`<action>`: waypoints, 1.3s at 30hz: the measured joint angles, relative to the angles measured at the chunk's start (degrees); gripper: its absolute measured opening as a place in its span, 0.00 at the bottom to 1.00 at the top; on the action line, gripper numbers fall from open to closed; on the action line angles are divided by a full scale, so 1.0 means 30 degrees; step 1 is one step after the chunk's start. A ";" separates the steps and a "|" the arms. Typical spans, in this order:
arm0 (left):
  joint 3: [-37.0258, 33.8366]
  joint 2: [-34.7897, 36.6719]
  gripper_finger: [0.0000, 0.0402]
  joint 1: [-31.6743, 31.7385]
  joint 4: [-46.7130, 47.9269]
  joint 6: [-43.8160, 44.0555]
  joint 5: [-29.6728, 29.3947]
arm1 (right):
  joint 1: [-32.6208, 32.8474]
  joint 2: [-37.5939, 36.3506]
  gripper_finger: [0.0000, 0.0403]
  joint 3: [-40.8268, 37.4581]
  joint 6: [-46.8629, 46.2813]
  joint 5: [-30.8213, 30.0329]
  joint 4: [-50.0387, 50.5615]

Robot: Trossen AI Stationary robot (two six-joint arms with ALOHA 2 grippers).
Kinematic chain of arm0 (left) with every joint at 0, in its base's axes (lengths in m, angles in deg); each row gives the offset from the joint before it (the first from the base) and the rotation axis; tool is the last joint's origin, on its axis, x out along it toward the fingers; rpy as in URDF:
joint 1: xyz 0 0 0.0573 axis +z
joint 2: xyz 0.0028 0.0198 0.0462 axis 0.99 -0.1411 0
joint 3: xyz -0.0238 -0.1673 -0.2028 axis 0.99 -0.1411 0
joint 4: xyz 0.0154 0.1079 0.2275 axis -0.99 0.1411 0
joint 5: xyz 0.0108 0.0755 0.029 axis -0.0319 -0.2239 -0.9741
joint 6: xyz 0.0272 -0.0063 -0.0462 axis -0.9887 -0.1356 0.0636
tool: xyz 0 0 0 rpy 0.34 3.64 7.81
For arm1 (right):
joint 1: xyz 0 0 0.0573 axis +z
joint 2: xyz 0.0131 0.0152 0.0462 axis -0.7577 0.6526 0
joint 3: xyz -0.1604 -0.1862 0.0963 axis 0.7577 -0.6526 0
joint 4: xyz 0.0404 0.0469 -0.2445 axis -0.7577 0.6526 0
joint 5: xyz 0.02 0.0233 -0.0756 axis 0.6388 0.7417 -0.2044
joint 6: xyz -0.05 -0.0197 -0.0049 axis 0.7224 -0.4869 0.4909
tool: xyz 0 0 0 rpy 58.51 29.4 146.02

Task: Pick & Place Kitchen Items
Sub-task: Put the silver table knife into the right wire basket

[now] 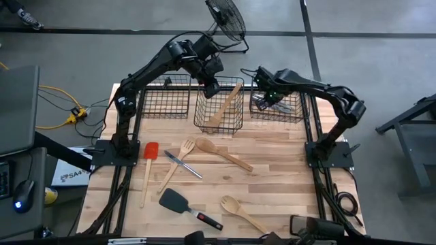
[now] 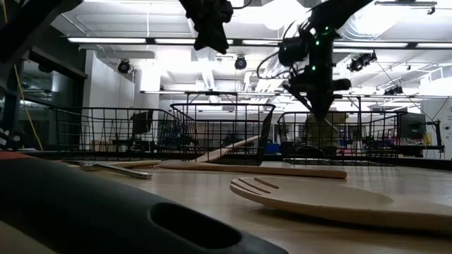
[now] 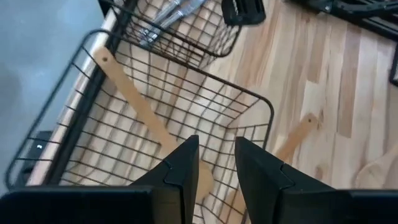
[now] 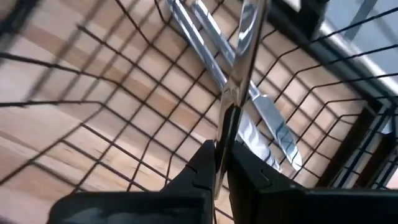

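While the high view gives only a dark tangle at the right basket (image 1: 278,109), the right wrist view shows the right gripper (image 4: 222,163) clamped on a silver metal utensil (image 4: 239,56) above more metal cutlery (image 4: 273,134) lying in that basket. The middle basket (image 1: 219,112) holds a wooden spoon (image 1: 225,105) — the left gripper (image 3: 216,168) hangs over it, fingers parted and empty. Other utensils lie on the table (image 1: 286,170) toward its near edge — among them a black turner (image 1: 178,201).
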 joint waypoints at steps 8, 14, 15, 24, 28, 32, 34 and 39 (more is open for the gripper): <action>-0.0007 0.0202 0.25 0.0007 0.0712 -0.0488 -0.0156 | -0.0001 0.1805 0.03 -0.0006 0.0048 -0.0439 0.0979; -0.0629 0.0166 0.25 0.0006 0.0779 -0.0571 -0.0143 | -0.0008 0.1957 0.03 -0.0013 0.0826 -0.0749 0.1873; -0.0720 0.0166 0.25 0.0007 0.0697 -0.0586 -0.0141 | -0.0073 0.1957 0.03 -0.0013 0.0855 -0.0856 0.2061; -0.0940 0.0166 0.25 0.0000 0.0118 -0.0899 -0.0118 | -0.0805 0.1957 0.15 -0.0013 0.0410 -0.1001 0.3374; -0.0940 0.0166 0.25 0.0007 0.0165 -0.0884 -0.0112 | -0.0813 0.1950 0.17 -0.0013 0.0473 -0.0622 0.3401; -0.0940 0.0166 0.25 0.0000 0.0292 -0.0864 -0.0099 | -0.0795 0.1930 0.19 -0.0013 0.0494 -0.0340 0.3387; -0.0940 0.0166 0.25 0.0000 0.0291 -0.0848 -0.0090 | -0.0795 0.1731 0.20 -0.0013 0.0494 -0.0352 0.3358; -0.0940 0.0166 0.25 0.0007 0.0291 -0.0466 -0.0127 | -0.0795 0.0777 0.21 0.0386 0.0369 -0.0274 0.3350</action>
